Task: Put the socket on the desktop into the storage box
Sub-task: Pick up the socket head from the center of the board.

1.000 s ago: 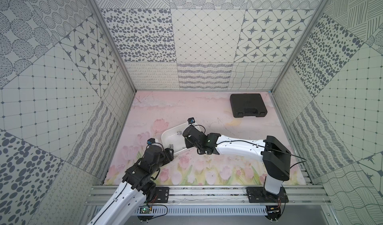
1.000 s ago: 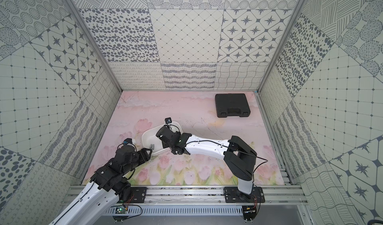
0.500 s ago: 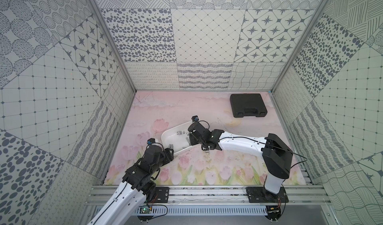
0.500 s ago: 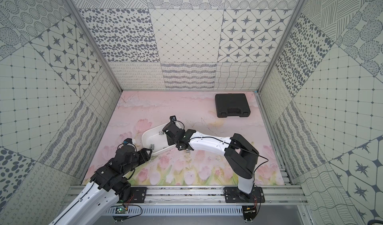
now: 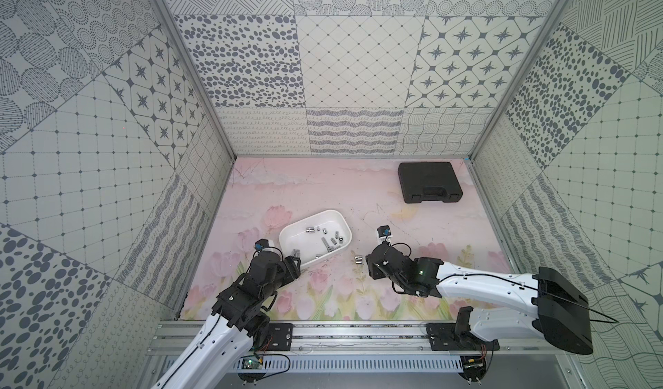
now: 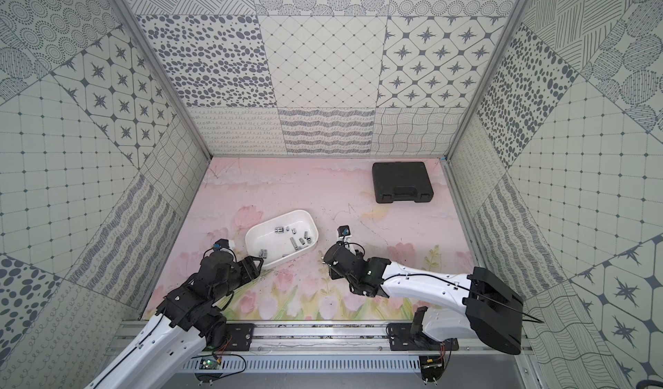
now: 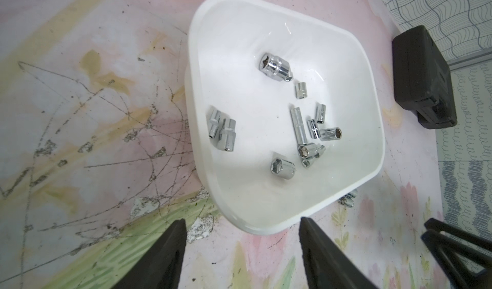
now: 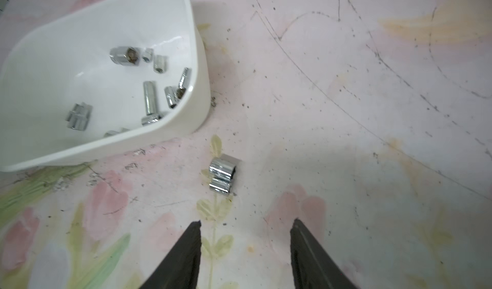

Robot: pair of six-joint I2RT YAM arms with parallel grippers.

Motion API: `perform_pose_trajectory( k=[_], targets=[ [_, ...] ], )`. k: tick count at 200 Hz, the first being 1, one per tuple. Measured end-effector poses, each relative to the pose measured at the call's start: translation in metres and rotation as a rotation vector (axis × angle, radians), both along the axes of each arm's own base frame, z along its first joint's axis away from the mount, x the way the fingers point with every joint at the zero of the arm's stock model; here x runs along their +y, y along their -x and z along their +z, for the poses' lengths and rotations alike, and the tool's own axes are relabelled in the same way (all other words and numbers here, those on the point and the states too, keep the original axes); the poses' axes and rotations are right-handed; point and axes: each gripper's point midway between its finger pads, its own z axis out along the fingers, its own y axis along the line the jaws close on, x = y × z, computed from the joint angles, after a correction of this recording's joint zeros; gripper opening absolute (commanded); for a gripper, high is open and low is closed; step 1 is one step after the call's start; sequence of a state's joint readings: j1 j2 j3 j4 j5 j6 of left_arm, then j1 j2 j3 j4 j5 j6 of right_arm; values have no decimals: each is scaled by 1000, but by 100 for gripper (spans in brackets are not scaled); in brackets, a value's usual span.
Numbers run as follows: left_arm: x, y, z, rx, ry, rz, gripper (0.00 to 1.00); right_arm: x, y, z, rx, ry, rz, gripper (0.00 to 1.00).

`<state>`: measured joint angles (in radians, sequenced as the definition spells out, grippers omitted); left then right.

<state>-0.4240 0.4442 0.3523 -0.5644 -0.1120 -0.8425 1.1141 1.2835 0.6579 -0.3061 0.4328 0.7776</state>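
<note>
Two chrome sockets (image 8: 222, 177) lie side by side, touching, on the pink tulip desktop (image 5: 323, 190), just right of the white storage box (image 5: 312, 214). In a top view the sockets (image 5: 357, 260) sit a short way ahead of my right gripper (image 5: 368, 267). The right gripper (image 8: 245, 222) is open and empty, its tips short of the pair. Several sockets lie inside the storage box (image 8: 197, 109). My left gripper (image 7: 242, 221) is open and empty at the box's near corner (image 7: 266, 230), not touching it. Past the box's lower-right wall the left wrist view shows the sockets (image 7: 347, 199).
A shut black tool case (image 5: 429, 182) lies at the back right of the desktop, also visible as the case (image 7: 423, 77) in the left wrist view. Patterned walls enclose three sides. The metal rail (image 5: 358, 333) with both arm bases runs along the front.
My right arm has drawn back from over the storage box to the desktop on its right, and its jaws have opened. The left arm has not moved.
</note>
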Motion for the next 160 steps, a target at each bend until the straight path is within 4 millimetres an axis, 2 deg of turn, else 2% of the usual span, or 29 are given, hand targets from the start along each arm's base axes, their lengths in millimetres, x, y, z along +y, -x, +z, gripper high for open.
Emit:
perform_pose_trajectory(
  k=[15,47,81,113,160],
  targets=[
    [0,0,0,0,0,0,72,1,6,-13,25,22,2,59],
    [0,0,-1,3,-2,0,72,19,16,-39,61,62,23,60],
    [0,0,-1,6,-3,0,72,36,14,-60,86,95,21,57],
    [0,0,-1,7,-3,0,72,51,5,-61,73,82,1,54],
    [0,0,-1,7,-3,0,72,52,-4,-63,54,75,-43,44]
  ],
)
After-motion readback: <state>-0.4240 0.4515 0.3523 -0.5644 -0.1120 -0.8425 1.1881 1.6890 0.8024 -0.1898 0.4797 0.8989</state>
